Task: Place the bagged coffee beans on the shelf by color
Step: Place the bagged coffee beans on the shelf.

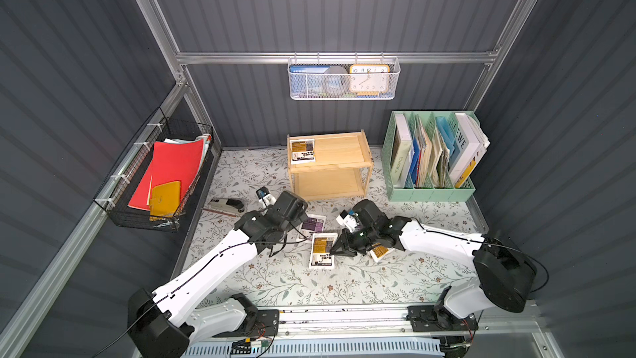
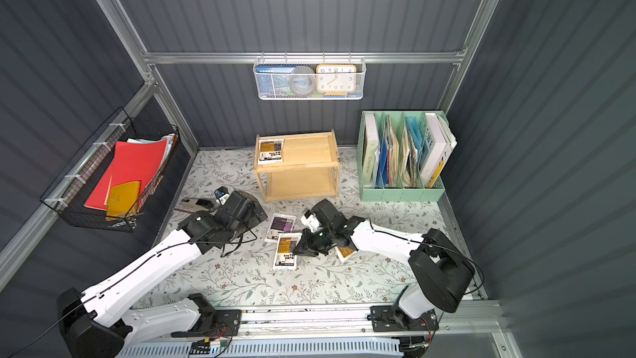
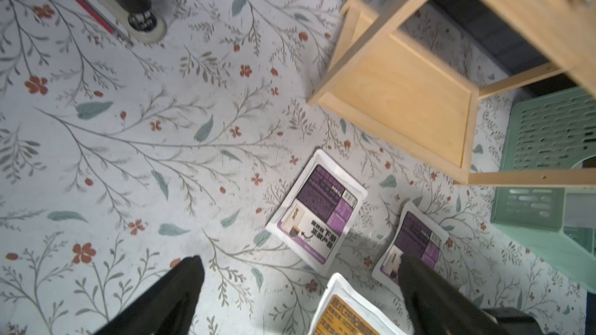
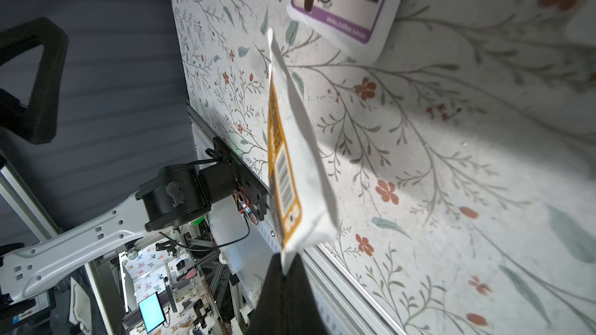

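Right tool (image 4: 285,269) is pinched tight on the corner of a yellow pouch (image 4: 290,162), lifted edge-on off the table (image 1: 275,280). Left tool (image 3: 300,288) hovers with jaws wide apart, holding nothing, near a purple pouch on the floral-patterned cloth. Dark ribbed walls with aluminium rails enclose the space. Five pouches show: three yellow, namely the held one, one on the wooden shelf's (image 1: 340,153) top tray (image 1: 302,150), one under the right arm (image 1: 378,253); and two purple (image 3: 317,207) (image 3: 412,240), flat before the shelf.
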You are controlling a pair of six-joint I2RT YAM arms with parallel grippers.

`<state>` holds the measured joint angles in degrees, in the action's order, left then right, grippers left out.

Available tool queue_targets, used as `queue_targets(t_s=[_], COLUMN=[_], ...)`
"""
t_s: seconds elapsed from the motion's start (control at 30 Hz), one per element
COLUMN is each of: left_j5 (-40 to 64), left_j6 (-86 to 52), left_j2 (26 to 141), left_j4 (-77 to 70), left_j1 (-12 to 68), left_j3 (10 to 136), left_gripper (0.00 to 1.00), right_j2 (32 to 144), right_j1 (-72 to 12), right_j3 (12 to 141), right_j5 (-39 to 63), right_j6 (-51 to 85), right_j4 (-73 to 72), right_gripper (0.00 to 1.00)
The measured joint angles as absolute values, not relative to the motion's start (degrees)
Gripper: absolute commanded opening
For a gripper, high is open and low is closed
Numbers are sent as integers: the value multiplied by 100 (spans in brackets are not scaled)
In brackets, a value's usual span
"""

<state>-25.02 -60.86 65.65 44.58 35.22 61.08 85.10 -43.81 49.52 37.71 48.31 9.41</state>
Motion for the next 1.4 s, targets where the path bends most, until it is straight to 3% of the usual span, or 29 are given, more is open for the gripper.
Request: queue_targets(t_s=[0.77,1.4], left_j5=[-2034,-368], left_j6=[-3889,-3052], left_j2=[7328,8195], left_j4=[3465,3127], left_j1=[2462,1841], left_j3=[8038,9096], left_gripper=[100,100], right_j2=[7957,9736], right_j1=[-2945,-2032], right_j3=[6855,9314], right_j5=[3649,3557], right_j6=[4051,3780], right_j4=[2082,2274], right_gripper=[0,0])
